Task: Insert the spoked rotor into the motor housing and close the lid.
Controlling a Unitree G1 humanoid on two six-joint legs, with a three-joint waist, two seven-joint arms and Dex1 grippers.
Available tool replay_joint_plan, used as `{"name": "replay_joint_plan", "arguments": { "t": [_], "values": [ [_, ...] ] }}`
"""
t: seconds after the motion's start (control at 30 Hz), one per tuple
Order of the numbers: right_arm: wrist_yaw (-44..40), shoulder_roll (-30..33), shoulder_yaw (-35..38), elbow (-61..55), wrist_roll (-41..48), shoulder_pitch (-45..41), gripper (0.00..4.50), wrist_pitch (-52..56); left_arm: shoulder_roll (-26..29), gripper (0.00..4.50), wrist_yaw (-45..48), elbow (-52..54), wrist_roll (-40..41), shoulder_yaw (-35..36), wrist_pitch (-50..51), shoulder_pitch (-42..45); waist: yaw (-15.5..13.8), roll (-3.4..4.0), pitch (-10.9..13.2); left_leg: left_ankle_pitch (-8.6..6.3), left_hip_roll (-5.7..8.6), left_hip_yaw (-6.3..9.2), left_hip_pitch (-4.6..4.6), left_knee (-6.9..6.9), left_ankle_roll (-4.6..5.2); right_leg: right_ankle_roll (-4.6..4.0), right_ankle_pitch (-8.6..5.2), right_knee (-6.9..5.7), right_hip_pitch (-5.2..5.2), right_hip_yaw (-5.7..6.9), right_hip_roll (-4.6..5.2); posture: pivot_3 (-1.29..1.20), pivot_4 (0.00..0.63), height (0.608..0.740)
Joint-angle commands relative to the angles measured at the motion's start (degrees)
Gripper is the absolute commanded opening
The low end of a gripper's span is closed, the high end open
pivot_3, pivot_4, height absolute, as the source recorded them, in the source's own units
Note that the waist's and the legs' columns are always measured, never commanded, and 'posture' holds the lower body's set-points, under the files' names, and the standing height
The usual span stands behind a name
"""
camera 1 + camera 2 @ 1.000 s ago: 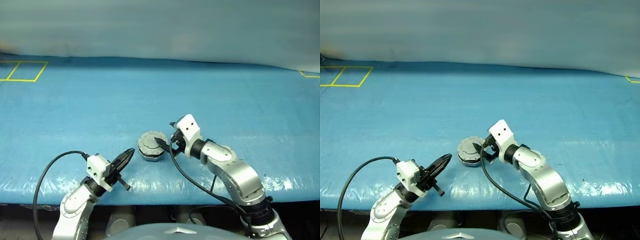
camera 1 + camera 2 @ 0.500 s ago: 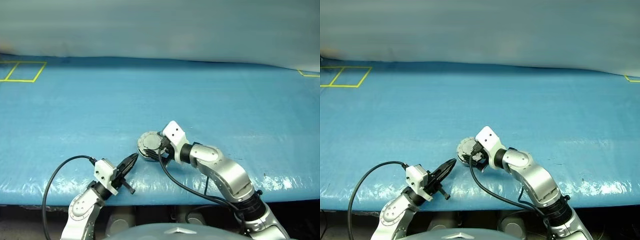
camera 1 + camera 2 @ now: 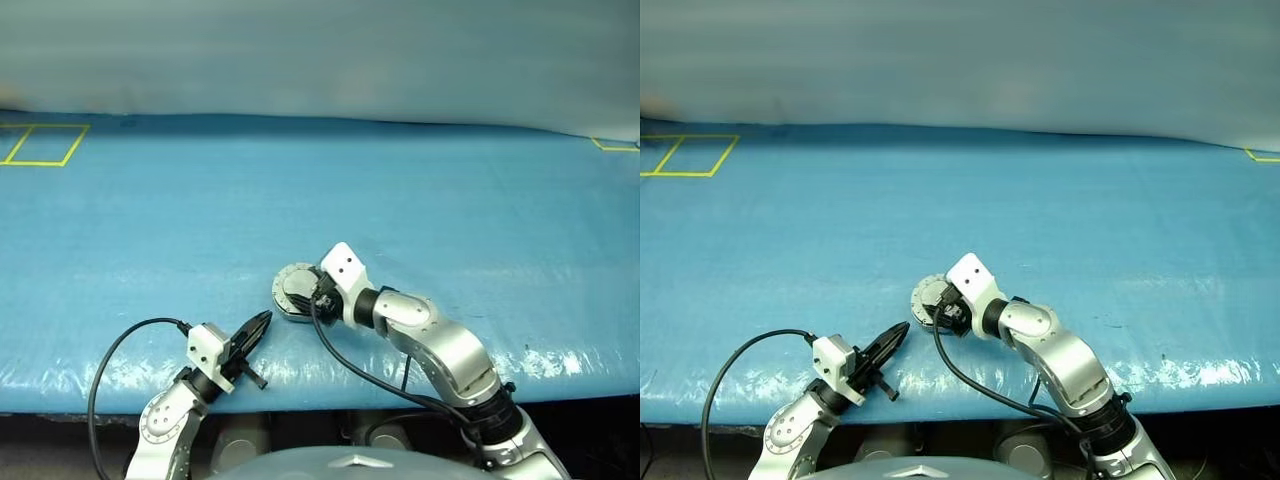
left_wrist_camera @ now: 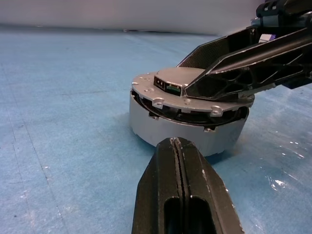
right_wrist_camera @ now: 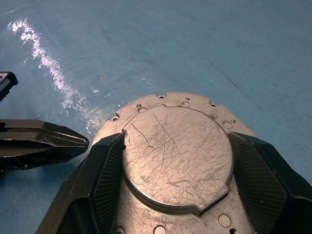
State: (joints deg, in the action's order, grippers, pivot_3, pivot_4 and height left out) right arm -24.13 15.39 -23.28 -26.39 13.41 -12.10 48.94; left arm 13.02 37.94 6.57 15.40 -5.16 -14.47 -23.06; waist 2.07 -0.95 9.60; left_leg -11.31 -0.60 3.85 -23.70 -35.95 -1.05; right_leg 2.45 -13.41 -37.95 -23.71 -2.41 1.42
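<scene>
Motor housing (image 4: 190, 131): a round grey metal cup standing on the blue table cover, near the front edge and about midway between the two arms.
Table cover (image 3: 450, 200): wide blue sheet, glossy along the front edge, with yellow tape squares at the far left corner.
Right gripper (image 5: 175, 170): reaches in from the right, angled down over the housing; its two black fingers (image 5: 105, 180) stand apart on either side of the lid's raised centre, close against its edges.
Left gripper (image 4: 176, 146): fingers pressed together with nothing between them, pointing level at the housing's side wall, just beside it but not touching.
Lid (image 5: 175, 151): scratched silver-grey disc with small holes around the rim, sitting on top of the housing, slightly tilted, a dark gap showing under one side.
</scene>
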Motion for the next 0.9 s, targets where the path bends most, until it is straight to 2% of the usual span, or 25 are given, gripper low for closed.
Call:
{"name": "replay_joint_plan", "arguments": {
  "t": [0.03,0.2,0.6,0.9],
  "values": [
    [0.47,-1.02,-0.59,-4.14,0.10,-1.45,3.02,-0.30,0.00,0.00,0.71,-0.12,0.90,0.02,-1.99,-0.16,0.00,0.00,0.00,0.00,0.00,0.00,0.00,0.01,0.00,0.00,0.00,0.00,0.00,0.00,0.00,0.00,0.150,0.740],
    [0.25,-0.46,-1.74,-1.26,-0.94,-0.18,3.02,-2.57,0.04,0.00,1.74,-0.77,2.04,-0.10,-1.85,-0.03,0.01,0.00,0.00,0.00,0.00,0.00,-0.01,0.03,0.00,0.00,0.00,0.01,-0.01,0.00,0.01,0.00,0.150,0.740],
    [-6.50,1.77,-1.75,9.80,-2.66,2.21,3.02,-17.39,0.46,0.00,2.07,-1.29,1.74,-0.07,-2.17,-0.07,0.07,-0.02,-0.02,-0.03,0.01,-0.05,0.06,0.03,0.04,0.00,0.00,0.07,0.05,0.00,0.00,0.00,0.150,0.740],
    [-9.20,1.92,-2.81,12.50,-3.94,0.70,3.02,-16.94,0.97,0.00,1.66,-0.39,0.96,-0.63,-1.24,-0.33,0.16,-0.06,-0.06,-0.04,-0.15,-0.15,0.16,0.01,0.03,0.00,0.00,0.06,0.07,0.00,-0.01,0.00,0.150,0.740]
  ]
}}
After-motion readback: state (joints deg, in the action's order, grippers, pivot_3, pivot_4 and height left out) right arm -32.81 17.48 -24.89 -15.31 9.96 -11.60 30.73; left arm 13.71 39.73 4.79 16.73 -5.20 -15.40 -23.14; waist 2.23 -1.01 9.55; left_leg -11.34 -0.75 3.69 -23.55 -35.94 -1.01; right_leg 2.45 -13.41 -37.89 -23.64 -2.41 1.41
